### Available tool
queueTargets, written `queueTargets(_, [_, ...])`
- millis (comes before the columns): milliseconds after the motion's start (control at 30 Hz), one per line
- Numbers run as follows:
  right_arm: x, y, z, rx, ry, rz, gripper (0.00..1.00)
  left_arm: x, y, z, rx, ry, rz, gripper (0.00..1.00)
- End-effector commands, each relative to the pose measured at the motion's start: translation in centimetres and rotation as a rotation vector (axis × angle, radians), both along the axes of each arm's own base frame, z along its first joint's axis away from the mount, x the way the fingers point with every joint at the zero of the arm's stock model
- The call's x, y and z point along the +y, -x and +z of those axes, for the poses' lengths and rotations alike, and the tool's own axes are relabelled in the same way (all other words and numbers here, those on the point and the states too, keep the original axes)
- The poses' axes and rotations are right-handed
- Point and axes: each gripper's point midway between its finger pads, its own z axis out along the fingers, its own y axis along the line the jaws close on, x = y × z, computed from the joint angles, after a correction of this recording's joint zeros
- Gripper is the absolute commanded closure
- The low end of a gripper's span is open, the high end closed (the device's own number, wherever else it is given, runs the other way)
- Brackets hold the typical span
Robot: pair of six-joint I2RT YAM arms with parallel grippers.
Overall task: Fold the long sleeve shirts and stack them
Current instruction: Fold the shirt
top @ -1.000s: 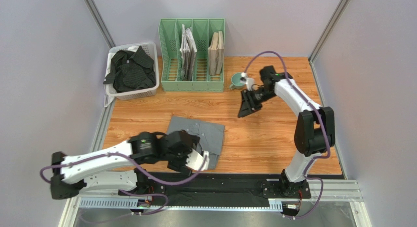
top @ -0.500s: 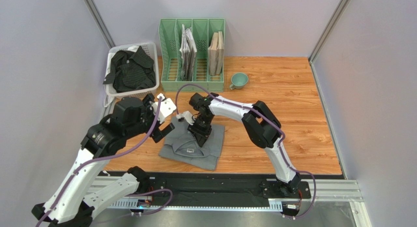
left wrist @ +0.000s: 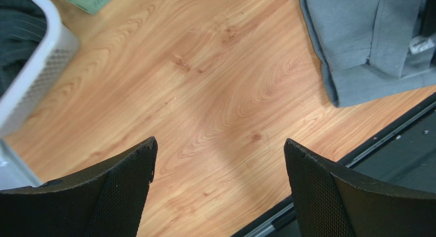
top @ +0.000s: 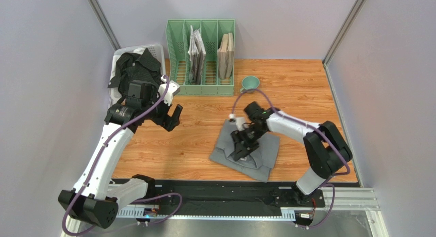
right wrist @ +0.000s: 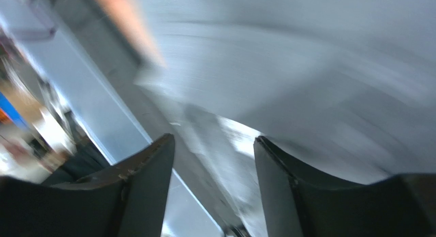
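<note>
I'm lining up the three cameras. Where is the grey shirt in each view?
Top external: grey shirt right of centre, beneath the right gripper.
Left wrist: grey shirt in the upper right corner.
Right wrist: blurred grey filling the upper right, probably the shirt.
Shared landmark: the wooden tabletop bordering it.

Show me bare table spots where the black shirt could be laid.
Bare wood lies left of the grey shirt, in front of the basket, and right of the cup. The back left is crowded by basket and rack.
</note>
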Motion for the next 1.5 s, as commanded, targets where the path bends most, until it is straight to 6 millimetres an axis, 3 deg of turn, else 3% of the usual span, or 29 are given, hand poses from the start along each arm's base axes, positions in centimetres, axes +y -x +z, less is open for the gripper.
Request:
queueTargets(0, [11.9,4.1,6.6,-0.144,-0.269,0.324,0.37,-1.2,-1.2,1.6,0.034,0.125,0.021,0.03])
queueTargets(33, [13.0,3.3,7.2,-0.173,-0.257,0.355,0.39,-1.1,-1.2,1.8,0.044,0.136,0.026,0.04])
queueTargets(67, [12.4,2.7,7.1,-0.207,-0.209,0.418,0.41,-1.1,-1.2,1.9,0.051,0.138,0.027,0.04])
queueTargets(100, [13.5,0.4,9.3,-0.295,-0.226,0.438,0.42,-0.9,-1.2,1.9,0.054,0.142,0.029,0.04])
queueTargets(233, [10.5,-3.1,8.5,-0.519,-0.077,0.637,0.40,-1.6,-0.4,2.1,0.065,0.181,-0.016,0.04])
queueTargets(333, [7.4,-3.1,6.4,-0.594,-0.002,0.829,0.40,-1.3,-0.7,3.2,0.033,0.231,0.001,0.04])
queueTargets(433, [6.5,-2.1,4.5,-0.653,0.017,0.965,0.40,-0.6,-1.4,4.0,0.042,0.304,0.046,0.04])
queueTargets(600, [9.9,-0.1,1.7,-0.718,-0.003,1.077,0.42,0.6,-2.1,4.8,0.034,0.328,0.091,0.04])
queueTargets(733, [12.6,-1.1,-2.0,-0.683,0.054,1.042,0.51,1.7,-2.3,5.0,0.032,0.326,0.130,0.04])
queueTargets(767, [13.8,-2.7,-1.7,-0.699,0.055,1.004,0.52,1.8,-2.4,5.0,0.034,0.324,0.136,0.04])
queueTargets(800, [14.1,-3.5,-4.2,-0.652,0.097,0.993,0.53,2.0,-2.5,5.1,0.033,0.323,0.143,0.04])
queueTargets(933, [15.5,-10.2,-6.3,-0.660,0.214,0.848,0.56,2.2,-3.0,5.4,0.043,0.327,0.149,0.04])
queueTargets(967, [15.2,-12.5,-6.1,-0.641,0.234,0.748,0.56,2.3,-3.1,5.5,0.044,0.332,0.148,0.04])
queueTargets(1000, [16.6,-15.1,-5.1,-0.670,0.219,0.690,0.56,2.2,-3.2,5.5,0.043,0.334,0.142,0.04])
queueTargets(1100, [15.4,-20.0,-2.0,-0.636,0.239,0.449,0.55,2.1,-3.6,5.5,0.042,0.343,0.147,0.04])
queueTargets(1133, [15.6,-21.2,1.2,-0.635,0.194,0.376,0.51,2.2,-3.7,5.5,0.042,0.345,0.148,0.04])
queueTargets(1167, [13.6,-22.7,2.6,-0.601,0.186,0.288,0.50,2.1,-3.7,5.5,0.044,0.348,0.147,0.04])
queueTargets(1200, [12.8,-22.6,4.4,-0.574,0.149,0.252,0.49,2.1,-3.7,5.5,0.044,0.349,0.145,0.04])
queueTargets(1233, [12.2,-21.0,4.5,-0.501,0.082,0.256,0.48,2.1,-3.6,5.5,0.041,0.348,0.142,0.04])
queueTargets(1267, [10.2,-21.5,8.6,-0.568,0.041,0.200,0.47,2.0,-3.6,5.5,0.038,0.349,0.135,0.04])
queueTargets(1333, [9.1,-21.4,10.5,-0.668,-0.040,0.227,0.45,1.8,-3.2,5.2,0.040,0.357,0.125,0.04])
queueTargets(1367, [7.0,-19.7,10.0,-0.670,-0.020,0.227,0.45,1.7,-3.1,5.0,0.044,0.364,0.122,0.04])
queueTargets(1433, [5.7,-18.6,8.6,-0.686,0.002,0.285,0.47,1.2,-2.8,4.6,0.068,0.395,0.114,0.04])
queueTargets(1467, [5.0,-17.7,6.8,-0.641,0.026,0.299,0.49,1.0,-2.7,4.3,0.078,0.406,0.111,0.04])
